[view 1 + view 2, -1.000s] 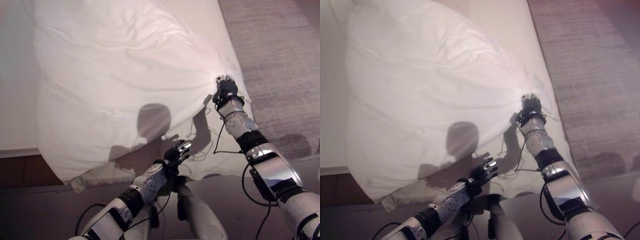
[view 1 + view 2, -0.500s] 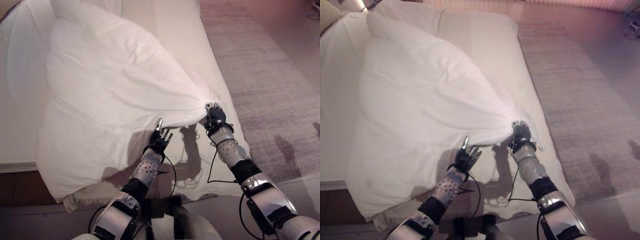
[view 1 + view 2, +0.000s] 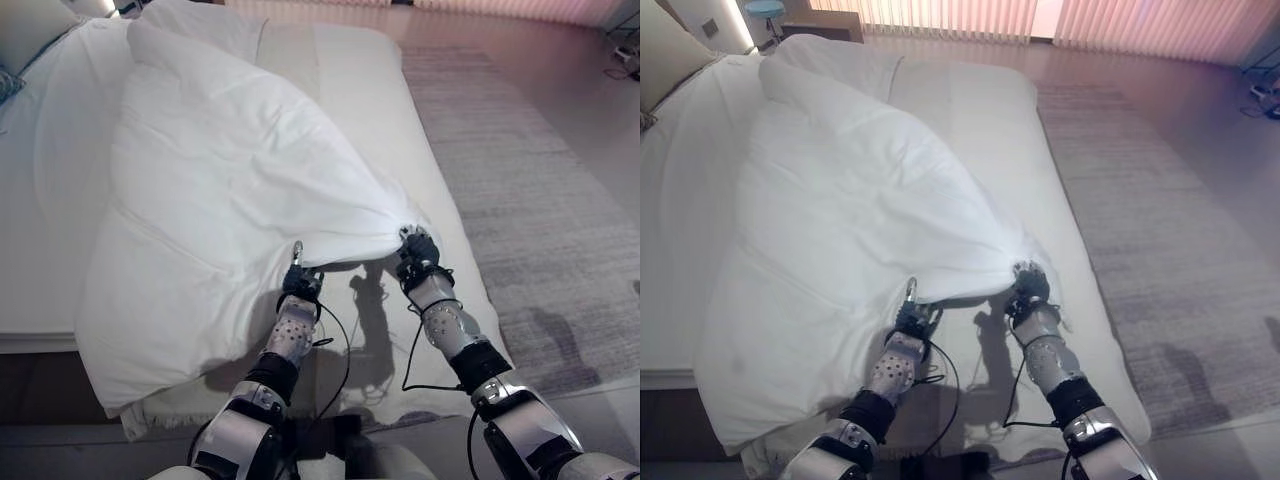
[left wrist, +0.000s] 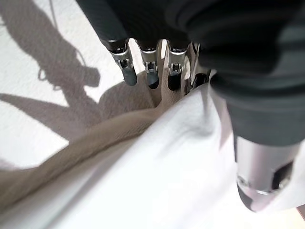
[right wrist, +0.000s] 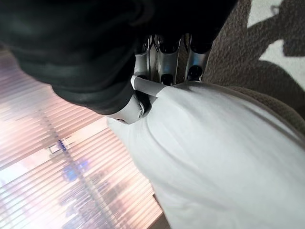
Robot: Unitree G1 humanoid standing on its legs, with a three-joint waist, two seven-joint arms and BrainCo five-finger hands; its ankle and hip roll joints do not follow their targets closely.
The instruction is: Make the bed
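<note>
A white duvet [image 3: 220, 180] lies bunched across the bed's left and middle, and its near right corner is drawn up into a peak. My right hand [image 3: 417, 248] is shut on that corner; in its wrist view the curled fingers [image 5: 164, 67] and thumb pinch the white cloth [image 5: 224, 157]. My left hand [image 3: 298, 282] is at the duvet's near edge, a little left of the right hand. There its fingers [image 4: 148, 71] are straight, and the duvet's edge [image 4: 157, 171] lies between them and the thumb. The sheet [image 3: 365, 110] on the bed's right side lies bare.
Pillows [image 3: 25, 30] lie at the head of the bed, far left. A grey rug [image 3: 530, 170] covers the floor along the bed's right side. A round bedside table [image 3: 765, 9] and vertical blinds [image 3: 1060, 18] stand at the far end of the room.
The camera has tipped up, bringing the head of the bed into view. My left hand has moved forward to the duvet's edge. My right hand has kept hold of the corner.
</note>
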